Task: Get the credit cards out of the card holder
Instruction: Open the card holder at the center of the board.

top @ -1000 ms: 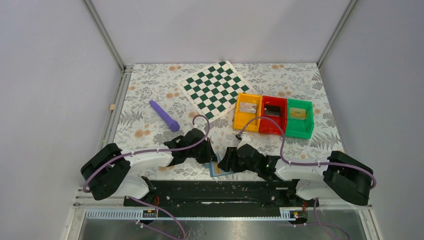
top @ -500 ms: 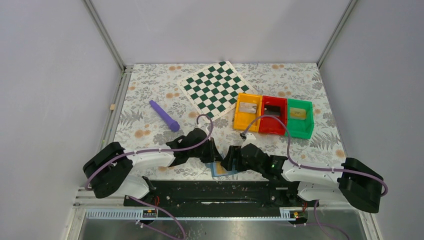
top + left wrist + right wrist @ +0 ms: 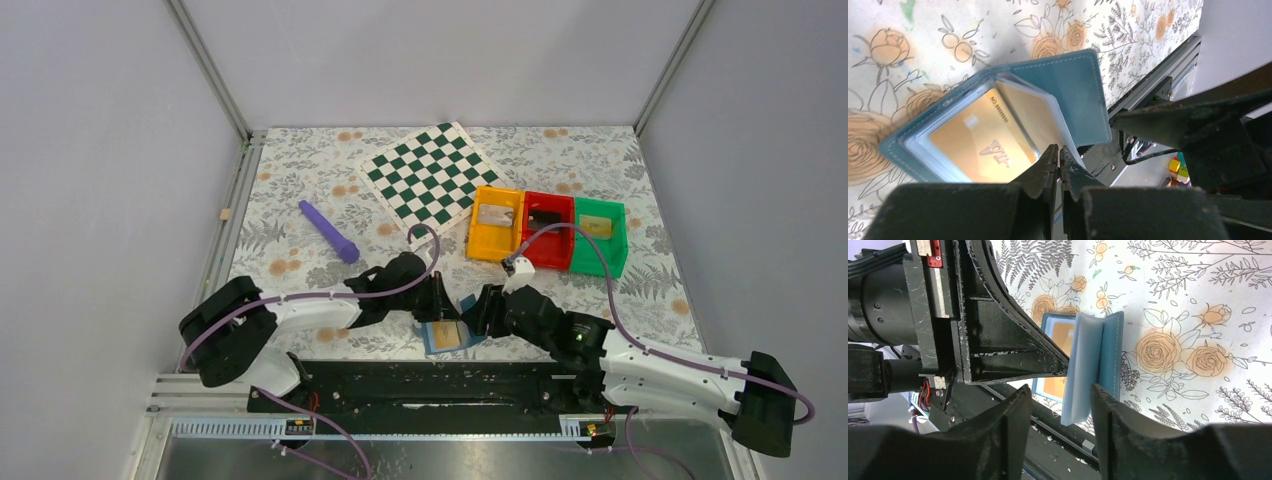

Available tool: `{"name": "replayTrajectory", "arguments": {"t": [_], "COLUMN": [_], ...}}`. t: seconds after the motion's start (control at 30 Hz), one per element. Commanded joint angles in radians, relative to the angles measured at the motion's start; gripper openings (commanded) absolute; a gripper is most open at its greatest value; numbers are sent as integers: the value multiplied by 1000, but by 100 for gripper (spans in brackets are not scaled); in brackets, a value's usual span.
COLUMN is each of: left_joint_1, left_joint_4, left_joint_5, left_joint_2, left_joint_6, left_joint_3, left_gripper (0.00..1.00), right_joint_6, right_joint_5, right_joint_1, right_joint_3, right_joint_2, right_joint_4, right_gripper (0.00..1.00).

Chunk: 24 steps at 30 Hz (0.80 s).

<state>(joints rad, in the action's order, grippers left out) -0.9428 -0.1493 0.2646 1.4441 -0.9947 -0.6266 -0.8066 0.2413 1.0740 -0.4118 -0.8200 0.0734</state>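
The blue card holder [image 3: 427, 341] lies open at the table's front edge, between the two grippers. A yellow-gold credit card [image 3: 449, 334] shows inside it. In the left wrist view the card [image 3: 983, 137] sits under a clear sleeve in the holder [image 3: 1073, 95]. My left gripper [image 3: 1058, 149] is shut, its tips on the pale inner panel [image 3: 1083, 370], which stands raised beside the blue cover [image 3: 1111, 355]. My right gripper [image 3: 1060, 407] is open, with the panel's near end between its fingers. In the top view the left gripper [image 3: 440, 308] and right gripper [image 3: 478, 312] almost meet.
A green-white chequered board [image 3: 430, 180] lies at the back. A purple cylinder [image 3: 328, 231] lies to the left. Orange [image 3: 480, 237], red [image 3: 546, 258] and green [image 3: 598, 266] bins stand to the right, each holding something. The black rail [image 3: 440, 375] runs right in front of the holder.
Both grippers have moved right and a little away from the front edge. The card holder is still open, and the gold card still shows from above.
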Motion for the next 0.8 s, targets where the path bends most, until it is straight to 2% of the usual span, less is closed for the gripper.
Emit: {"name": "replayTrajectory", "arguments": {"t": [0.0, 0.23, 0.43, 0.77], "left_joint_1": [-12, -14, -14, -5], "left_joint_4": [-61, -41, -24, 89], "left_joint_5": [19, 16, 5, -44], "left_joint_2": [35, 80, 131, 133], "left_joint_6": [6, 19, 21, 43], "left_joint_3": [-53, -91, -119, -165], "left_gripper": [5, 5, 5, 5], "right_joint_6": [44, 90, 86, 77], "right_joint_5": [5, -130, -216, -121], "right_joint_1": [-5, -5, -5, -12], "right_joint_3": [-35, -54, -47, 48], "right_joint_2": [36, 14, -42, -120], "right_joint_4": [53, 5, -57, -131], "right_gripper": [49, 41, 38, 38]}}
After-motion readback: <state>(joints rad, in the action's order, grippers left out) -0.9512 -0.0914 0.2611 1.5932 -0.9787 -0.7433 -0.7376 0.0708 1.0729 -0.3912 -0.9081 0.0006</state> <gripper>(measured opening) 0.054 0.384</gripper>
